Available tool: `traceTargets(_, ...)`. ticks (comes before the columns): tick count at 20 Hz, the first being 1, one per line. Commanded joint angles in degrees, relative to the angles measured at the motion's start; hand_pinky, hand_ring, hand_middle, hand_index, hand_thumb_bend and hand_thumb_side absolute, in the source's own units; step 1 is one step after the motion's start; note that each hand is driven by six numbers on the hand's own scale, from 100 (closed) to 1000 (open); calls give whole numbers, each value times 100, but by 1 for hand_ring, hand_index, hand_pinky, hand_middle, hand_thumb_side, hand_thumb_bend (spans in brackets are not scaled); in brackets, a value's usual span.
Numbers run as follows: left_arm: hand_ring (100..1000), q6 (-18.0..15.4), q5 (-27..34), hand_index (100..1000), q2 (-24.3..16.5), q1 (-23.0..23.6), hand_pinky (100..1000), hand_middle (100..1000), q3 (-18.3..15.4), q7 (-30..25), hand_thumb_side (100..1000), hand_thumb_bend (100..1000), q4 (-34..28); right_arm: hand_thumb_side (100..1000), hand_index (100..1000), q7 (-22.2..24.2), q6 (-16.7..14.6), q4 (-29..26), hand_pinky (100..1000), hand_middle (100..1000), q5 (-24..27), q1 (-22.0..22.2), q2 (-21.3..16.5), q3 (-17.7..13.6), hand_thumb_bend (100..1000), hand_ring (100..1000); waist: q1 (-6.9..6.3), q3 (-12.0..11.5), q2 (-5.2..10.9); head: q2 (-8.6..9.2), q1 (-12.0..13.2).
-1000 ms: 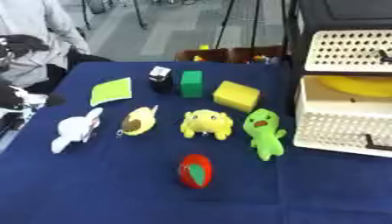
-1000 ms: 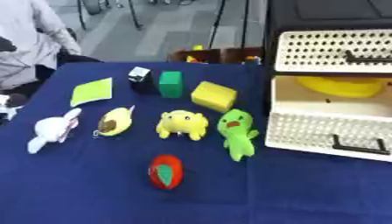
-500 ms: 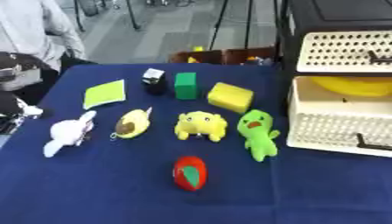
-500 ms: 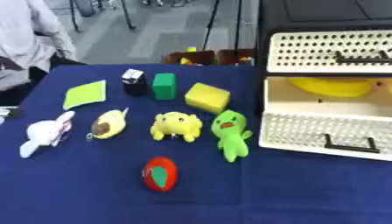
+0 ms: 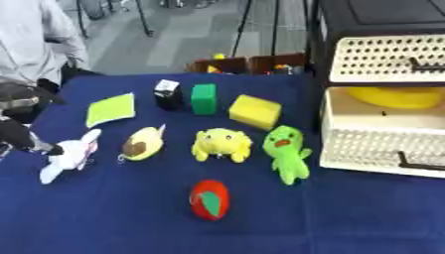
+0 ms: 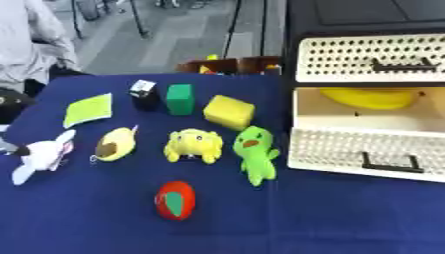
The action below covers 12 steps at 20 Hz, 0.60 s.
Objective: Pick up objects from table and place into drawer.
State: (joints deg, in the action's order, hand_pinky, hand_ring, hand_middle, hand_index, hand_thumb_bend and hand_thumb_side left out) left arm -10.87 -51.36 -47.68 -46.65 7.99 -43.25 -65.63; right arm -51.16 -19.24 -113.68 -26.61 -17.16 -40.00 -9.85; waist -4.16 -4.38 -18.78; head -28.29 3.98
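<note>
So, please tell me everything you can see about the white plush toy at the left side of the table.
The white plush toy looks soft and fuzzy, with long ear-like parts and a hint of pink near its head. It lies flat and slanted on the blue tablecloth, left of the avocado-shaped plush, apart from it. The left robot hand, black, reaches it at its left edge; the grip is unclear.
</note>
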Motion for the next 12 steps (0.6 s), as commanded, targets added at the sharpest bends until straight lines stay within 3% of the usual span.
traceTargets(1, 870, -36, -147, 1000, -98, -148, 771, 925, 58, -94, 481, 508, 174, 775, 840, -81, -46, -91, 473, 614, -37, -52, -74, -12, 100, 655, 0, 16, 81, 85, 22)
traceTargets(5, 871, 29, -528, 1000, -3, -259, 787, 926, 84, -153, 439, 470, 404, 777, 834, -81, -51, -91, 473, 607, -61, -45, -36, 18, 100, 655, -6, 51, 64, 97, 41)
traceTargets(8, 873, 72, -905, 1000, 76, -352, 798, 928, 67, -166, 461, 494, 613, 776, 833, -81, -43, -91, 473, 604, -73, -43, -11, 40, 100, 654, -10, 66, 56, 109, 56)
traceTargets(11, 870, 80, -1094, 1000, 138, -410, 790, 924, 10, -200, 520, 593, 821, 773, 827, -81, -28, -91, 473, 597, -90, -30, 3, 66, 100, 652, -11, 82, 44, 127, 86)
traceTargets(12, 866, 92, -1073, 1000, 162, -419, 787, 920, -25, -173, 515, 590, 870, 777, 826, -81, -21, -91, 473, 597, -99, -23, 12, 74, 100, 652, -10, 85, 38, 133, 91)
